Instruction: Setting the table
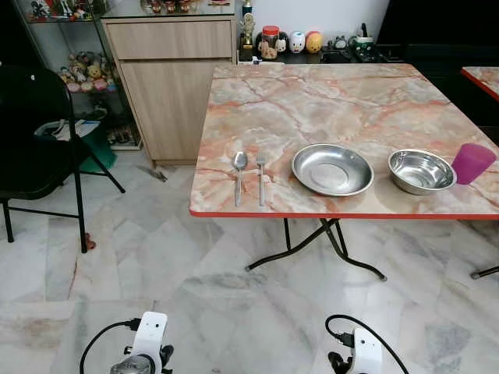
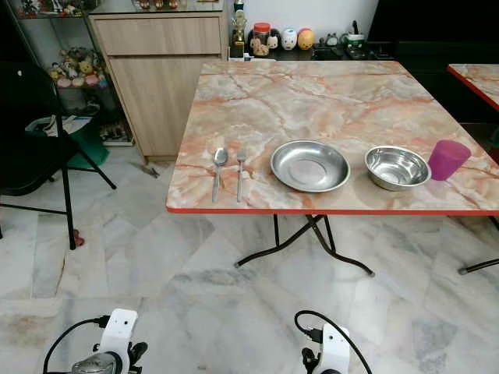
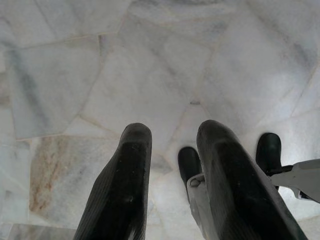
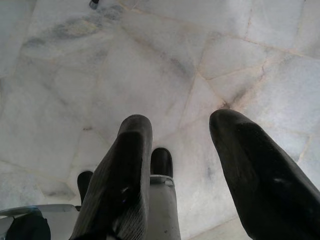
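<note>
On the marble bench (image 1: pixel 351 101), near its front edge, lie a spoon (image 1: pixel 239 173) and fork (image 1: pixel 260 174) side by side, then a plate (image 1: pixel 332 169), a bowl (image 1: pixel 422 171) and a purple cup (image 1: pixel 472 163), the cup near the picture's edge. Both arms hang low over the floor (image 1: pixel 195 288). The left gripper (image 3: pixel 175 175) and right gripper (image 4: pixel 185 170) each have jaws spread, holding nothing. A black chair (image 1: pixel 35 140) is cropped at the left.
</note>
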Robot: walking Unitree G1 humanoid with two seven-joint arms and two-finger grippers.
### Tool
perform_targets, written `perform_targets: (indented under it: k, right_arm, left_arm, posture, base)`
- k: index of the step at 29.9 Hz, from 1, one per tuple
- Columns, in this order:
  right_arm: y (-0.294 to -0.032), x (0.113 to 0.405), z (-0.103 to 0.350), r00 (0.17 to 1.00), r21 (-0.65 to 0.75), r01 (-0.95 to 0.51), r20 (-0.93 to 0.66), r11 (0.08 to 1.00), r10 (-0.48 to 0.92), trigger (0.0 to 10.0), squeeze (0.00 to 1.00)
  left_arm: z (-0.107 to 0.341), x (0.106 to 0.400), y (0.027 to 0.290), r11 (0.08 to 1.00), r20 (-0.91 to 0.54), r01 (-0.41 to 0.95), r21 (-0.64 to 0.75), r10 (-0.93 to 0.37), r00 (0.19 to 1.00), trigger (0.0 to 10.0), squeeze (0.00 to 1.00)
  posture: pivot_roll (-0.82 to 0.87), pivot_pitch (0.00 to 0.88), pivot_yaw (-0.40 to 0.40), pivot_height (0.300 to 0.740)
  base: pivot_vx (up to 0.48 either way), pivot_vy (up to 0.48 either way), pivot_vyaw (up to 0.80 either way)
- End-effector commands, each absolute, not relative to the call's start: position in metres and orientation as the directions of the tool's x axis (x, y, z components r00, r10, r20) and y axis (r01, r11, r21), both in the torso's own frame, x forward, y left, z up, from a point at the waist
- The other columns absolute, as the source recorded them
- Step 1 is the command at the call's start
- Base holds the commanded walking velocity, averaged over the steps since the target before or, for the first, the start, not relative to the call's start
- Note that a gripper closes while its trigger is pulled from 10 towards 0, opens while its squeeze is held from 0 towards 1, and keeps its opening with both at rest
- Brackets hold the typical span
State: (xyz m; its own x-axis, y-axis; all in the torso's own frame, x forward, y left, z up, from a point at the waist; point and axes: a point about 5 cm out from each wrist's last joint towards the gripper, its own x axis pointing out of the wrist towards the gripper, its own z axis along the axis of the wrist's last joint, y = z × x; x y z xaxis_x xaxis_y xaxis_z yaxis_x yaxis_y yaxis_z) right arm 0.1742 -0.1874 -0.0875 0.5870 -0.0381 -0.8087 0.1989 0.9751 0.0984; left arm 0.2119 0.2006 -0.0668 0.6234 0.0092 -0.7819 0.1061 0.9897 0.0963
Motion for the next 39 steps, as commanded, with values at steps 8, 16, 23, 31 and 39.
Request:
perform_targets:
  k: [8, 16, 23, 31, 39]
  right_arm:
    - [-0.1874, 0.1734, -0.0879, 0.583, 0.095, 0.195, -0.811, 0.976, -0.038, 10.0, 0.00]
    - [-0.1871, 0.1725, -0.0884, 0.580, 0.094, 0.193, -0.814, 0.977, -0.036, 10.0, 0.00]
    - [-0.1875, 0.1718, -0.0887, 0.579, 0.094, 0.193, -0.814, 0.977, -0.036, 10.0, 0.00]
    - [-0.1870, 0.1717, -0.0887, 0.579, 0.095, 0.192, -0.815, 0.977, -0.034, 10.0, 0.00]
    - [-0.1868, 0.1713, -0.0890, 0.577, 0.094, 0.189, -0.816, 0.977, -0.033, 10.0, 0.00]
  left_arm:
    - [-0.0681, 0.2095, 0.2016, 0.986, -0.790, 0.121, 0.117, 0.018, 0.613, 10.0, 0.00]
    - [-0.0669, 0.2113, 0.2022, 0.987, -0.782, 0.113, 0.116, 0.021, 0.623, 10.0, 0.00]
    - [-0.0647, 0.2147, 0.2022, 0.988, -0.772, 0.108, 0.111, 0.018, 0.636, 10.0, 0.00]
    - [-0.0635, 0.2167, 0.2017, 0.984, -0.765, 0.123, 0.129, 0.019, 0.643, 10.0, 0.00]
    - [-0.0643, 0.2158, 0.2008, 0.985, -0.768, 0.122, 0.120, 0.015, 0.640, 10.0, 0.00]
  posture:
    - [0.07, 0.000, -0.027, 0.740]
    - [0.07, 0.000, -0.027, 0.740]
    - [0.07, 0.000, -0.027, 0.740]
    - [0.07, 0.000, -0.028, 0.740]
    - [0.07, 0.000, -0.028, 0.740]
  base:
    - [0.000, -0.450, 0.00]
    - [0.000, -0.330, 0.00]
    - [0.000, 0.000, 0.00]
    - [0.000, 0.000, 0.00]
    - [0.000, -0.480, 0.00]
